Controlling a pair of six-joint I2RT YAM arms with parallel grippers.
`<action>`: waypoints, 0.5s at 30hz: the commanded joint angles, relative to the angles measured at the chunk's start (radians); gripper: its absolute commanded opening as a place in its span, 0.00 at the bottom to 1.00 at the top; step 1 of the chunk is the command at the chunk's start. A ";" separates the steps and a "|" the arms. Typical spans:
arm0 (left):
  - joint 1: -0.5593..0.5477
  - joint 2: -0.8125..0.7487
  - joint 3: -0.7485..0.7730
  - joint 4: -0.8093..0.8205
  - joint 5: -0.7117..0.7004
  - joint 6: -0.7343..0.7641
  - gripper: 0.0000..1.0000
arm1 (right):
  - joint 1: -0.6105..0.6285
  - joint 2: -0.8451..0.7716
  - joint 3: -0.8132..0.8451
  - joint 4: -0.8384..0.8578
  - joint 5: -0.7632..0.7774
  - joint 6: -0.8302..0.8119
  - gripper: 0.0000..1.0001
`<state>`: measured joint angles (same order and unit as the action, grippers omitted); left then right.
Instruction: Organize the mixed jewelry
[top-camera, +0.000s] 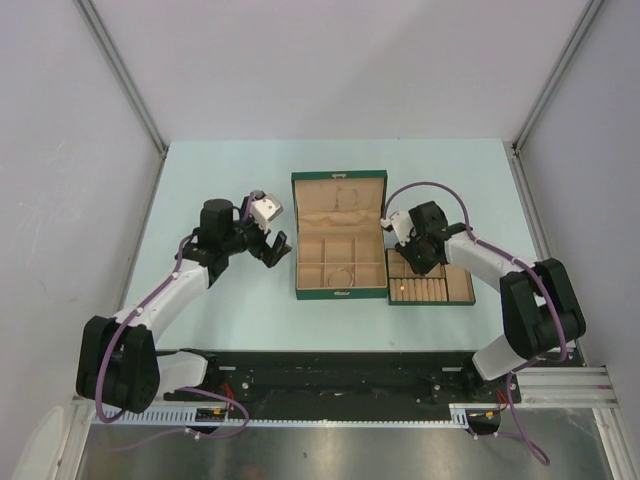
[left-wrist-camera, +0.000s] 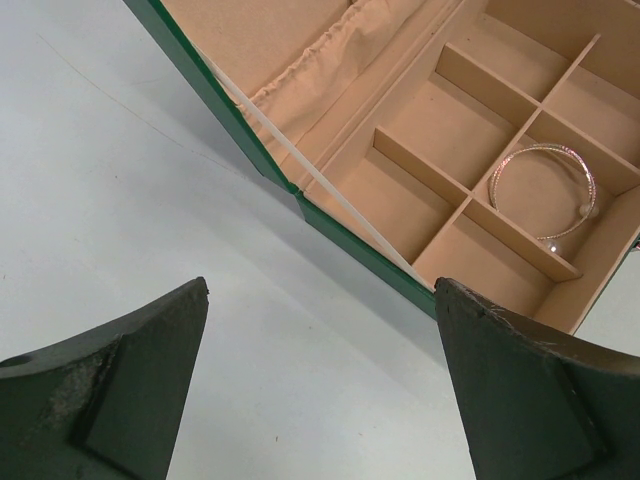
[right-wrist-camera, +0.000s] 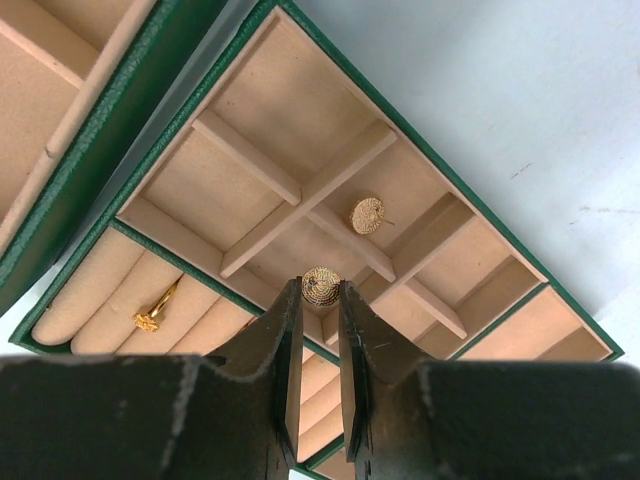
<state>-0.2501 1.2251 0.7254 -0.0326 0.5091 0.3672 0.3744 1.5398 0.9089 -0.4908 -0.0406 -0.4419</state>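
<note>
The right gripper (right-wrist-camera: 320, 292) has its fingers pressed almost together around a small round gold earring (right-wrist-camera: 321, 279). It seems to nip the earring at the very tips, though the tips hide the contact. This pinch hangs over the flat green tray (right-wrist-camera: 270, 110), at the edge where its divided section meets the tan ring rolls (right-wrist-camera: 100, 295). A second gold earring (right-wrist-camera: 367, 214) lies just beyond it in one tray compartment, close beside the cross divider. A gold ring (right-wrist-camera: 155, 310) sits wedged between two of the rolls. The left gripper (left-wrist-camera: 322, 287) has its fingers spread wide with nothing between them, and it hovers over the pale table (left-wrist-camera: 150, 200) just beside the open green box (left-wrist-camera: 390, 205). In one of the box's middle compartments a thin silvery bangle (left-wrist-camera: 545, 195) lies flat, apart from both grippers.
</note>
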 joint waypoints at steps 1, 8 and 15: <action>0.005 0.005 0.009 0.010 0.028 -0.002 1.00 | 0.017 0.016 0.001 0.027 0.018 -0.004 0.17; 0.005 0.004 0.008 0.010 0.029 -0.001 1.00 | 0.023 0.019 0.001 0.031 0.025 -0.001 0.22; 0.005 0.001 0.006 0.008 0.029 0.001 1.00 | 0.023 0.020 0.001 0.031 0.031 0.002 0.27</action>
<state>-0.2501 1.2255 0.7254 -0.0326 0.5091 0.3672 0.3916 1.5490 0.9089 -0.4870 -0.0261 -0.4416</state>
